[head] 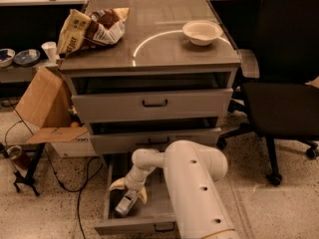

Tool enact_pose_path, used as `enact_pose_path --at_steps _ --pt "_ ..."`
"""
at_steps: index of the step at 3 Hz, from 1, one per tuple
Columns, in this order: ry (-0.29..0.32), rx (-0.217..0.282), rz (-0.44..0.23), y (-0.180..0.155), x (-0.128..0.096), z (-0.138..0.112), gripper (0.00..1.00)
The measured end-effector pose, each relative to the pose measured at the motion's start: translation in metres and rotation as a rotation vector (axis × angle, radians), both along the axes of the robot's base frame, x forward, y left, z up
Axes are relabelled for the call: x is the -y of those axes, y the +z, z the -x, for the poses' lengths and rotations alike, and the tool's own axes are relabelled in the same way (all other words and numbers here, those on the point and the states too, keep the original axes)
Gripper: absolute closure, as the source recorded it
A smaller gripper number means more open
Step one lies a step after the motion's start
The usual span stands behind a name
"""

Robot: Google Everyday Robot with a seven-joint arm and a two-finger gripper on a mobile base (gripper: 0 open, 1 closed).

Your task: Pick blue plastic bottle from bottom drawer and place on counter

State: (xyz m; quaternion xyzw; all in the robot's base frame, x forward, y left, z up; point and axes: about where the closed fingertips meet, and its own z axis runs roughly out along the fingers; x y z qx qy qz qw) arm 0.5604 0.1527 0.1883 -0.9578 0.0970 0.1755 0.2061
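The blue plastic bottle (pixel 126 203) lies on the floor of the open bottom drawer (pixel 133 226), at its left side, cap end toward the drawer front. My gripper (pixel 129 190) reaches down into the drawer from the white arm (pixel 194 183). Its two yellowish fingers (pixel 117 184) are spread either side of the bottle's upper end, and the gripper is open. The counter (pixel 164 51) is the grey-brown cabinet top with a pale arc mark, well above the gripper.
A white bowl (pixel 202 32) sits at the counter's right rear and a crumpled chip bag (pixel 92 26) at its left. The two upper drawers (pixel 154 103) stand slightly ajar. A cardboard box (pixel 45 111) is on the left and a black chair (pixel 284 88) on the right.
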Motion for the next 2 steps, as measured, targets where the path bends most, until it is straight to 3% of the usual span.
enact_pose_path --at_steps 2 --pt "-0.084 -0.063 0.109 -0.054 0.014 -0.001 0.00"
